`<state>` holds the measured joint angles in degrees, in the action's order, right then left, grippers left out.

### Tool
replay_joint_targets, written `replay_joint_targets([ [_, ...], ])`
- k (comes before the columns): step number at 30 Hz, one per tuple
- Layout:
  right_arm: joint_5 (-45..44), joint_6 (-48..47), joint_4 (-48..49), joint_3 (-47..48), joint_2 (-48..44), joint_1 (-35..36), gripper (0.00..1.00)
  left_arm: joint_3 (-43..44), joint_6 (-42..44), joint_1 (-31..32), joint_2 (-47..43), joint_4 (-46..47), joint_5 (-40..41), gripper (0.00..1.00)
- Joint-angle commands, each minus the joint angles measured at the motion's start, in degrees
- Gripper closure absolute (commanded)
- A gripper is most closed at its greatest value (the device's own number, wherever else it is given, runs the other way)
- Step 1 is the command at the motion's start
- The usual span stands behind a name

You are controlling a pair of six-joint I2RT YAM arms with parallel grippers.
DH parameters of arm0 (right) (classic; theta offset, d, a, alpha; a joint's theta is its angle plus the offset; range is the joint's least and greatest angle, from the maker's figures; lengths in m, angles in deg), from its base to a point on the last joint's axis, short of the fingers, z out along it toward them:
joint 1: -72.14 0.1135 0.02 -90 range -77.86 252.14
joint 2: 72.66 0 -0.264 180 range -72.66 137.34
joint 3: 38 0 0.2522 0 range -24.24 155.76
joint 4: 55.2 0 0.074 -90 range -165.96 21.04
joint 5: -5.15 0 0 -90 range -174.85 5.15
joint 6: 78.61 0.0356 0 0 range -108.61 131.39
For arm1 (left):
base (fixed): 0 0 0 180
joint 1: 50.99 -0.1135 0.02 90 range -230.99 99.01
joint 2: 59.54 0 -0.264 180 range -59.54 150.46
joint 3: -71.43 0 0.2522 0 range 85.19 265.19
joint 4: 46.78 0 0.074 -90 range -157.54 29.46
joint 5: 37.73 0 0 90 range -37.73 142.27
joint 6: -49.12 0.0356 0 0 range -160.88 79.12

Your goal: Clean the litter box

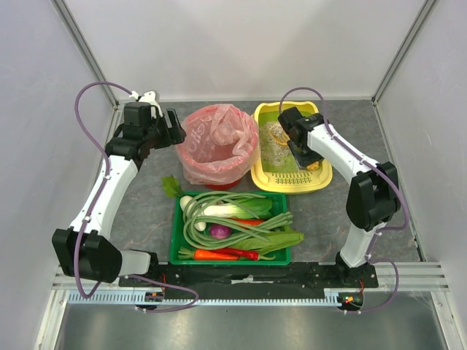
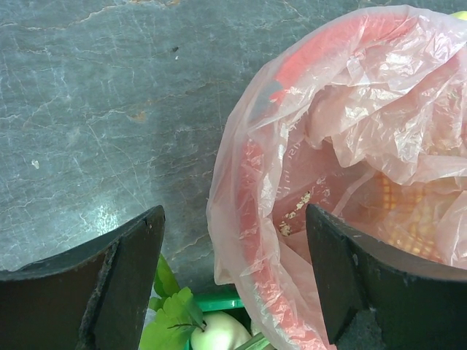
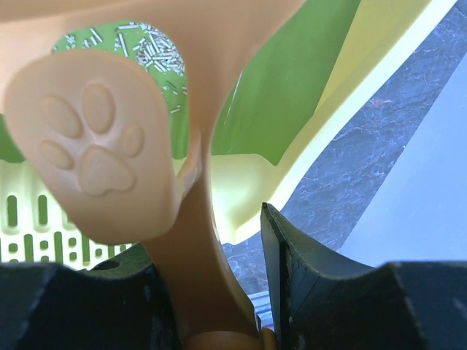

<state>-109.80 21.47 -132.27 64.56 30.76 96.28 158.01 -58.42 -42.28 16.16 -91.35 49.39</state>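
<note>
The yellow litter box [image 1: 292, 180], with green lining and pale litter [image 1: 276, 137], sits at the back right. My right gripper [image 1: 306, 155] is low over it, shut on the handle of a peach scoop [image 3: 95, 153] with a paw print. In the right wrist view [image 3: 211, 255] the handle lies between the fingers, with the box's yellow rim [image 3: 350, 95], green lining and litter grains behind it. My left gripper [image 1: 175, 125] is open and empty; in its wrist view [image 2: 233, 219] it straddles the left rim of the red bin.
The red bin with a pink bag [image 1: 219, 146] stands left of the litter box; a few litter grains lie in the bag [image 2: 295, 213]. A green tray [image 1: 175, 251] of vegetables sits in front of both; its corner and a leaf show [image 2: 219, 300]. White walls enclose the table.
</note>
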Motion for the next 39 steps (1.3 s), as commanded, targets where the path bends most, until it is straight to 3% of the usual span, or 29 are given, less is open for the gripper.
replay_joint_targets([
  [1, -0.90, 1.25, -1.29, 3.49, 1.61, -0.15, 1.00, 0.84, -0.21, -0.18, -2.40, 1.36, -1.43, 0.16],
  [8, -0.80, 2.39, -5.51, 0.86, -6.02, -0.41, 1.00, 0.04, 0.14, -0.27, -3.28, 1.19, -0.73, 0.16],
  [11, 0.68, 2.57, -4.28, 1.20, -3.76, -1.90, 1.00, 0.13, -0.21, -0.18, -2.75, 1.54, -1.25, 0.16],
  [16, 7.10, 4.58, -6.12, 0.95, -5.92, -1.99, 1.00, 0.57, -0.74, -0.18, -2.75, 1.71, -2.05, 0.16],
  [20, 7.63, 3.45, -4.55, -4.40, -9.02, -5.06, 1.00, 0.22, -0.30, -0.18, -2.75, 1.72, -1.52, 0.16],
  [25, 16.15, 2.84, -3.14, -5.47, -8.84, -5.52, 1.00, 0.31, -0.83, -0.18, -2.23, 1.71, -2.22, 0.16],
  [30, 16.42, 2.13, -1.47, -9.08, -11.57, -9.10, 1.00, 0.75, -0.65, -0.18, -1.79, 1.63, -1.96, 0.16],
  [34, 19.33, 1.52, -1.12, -7.76, -11.57, -5.87, 1.00, 0.57, -1.00, -0.18, -1.61, 1.80, -2.22, 0.16],
  [39, 18.27, 1.69, -1.11, -9.17, -12.28, -9.46, 1.00, 0.75, -1.09, -0.18, -1.43, 1.80, -2.31, 0.16],
])
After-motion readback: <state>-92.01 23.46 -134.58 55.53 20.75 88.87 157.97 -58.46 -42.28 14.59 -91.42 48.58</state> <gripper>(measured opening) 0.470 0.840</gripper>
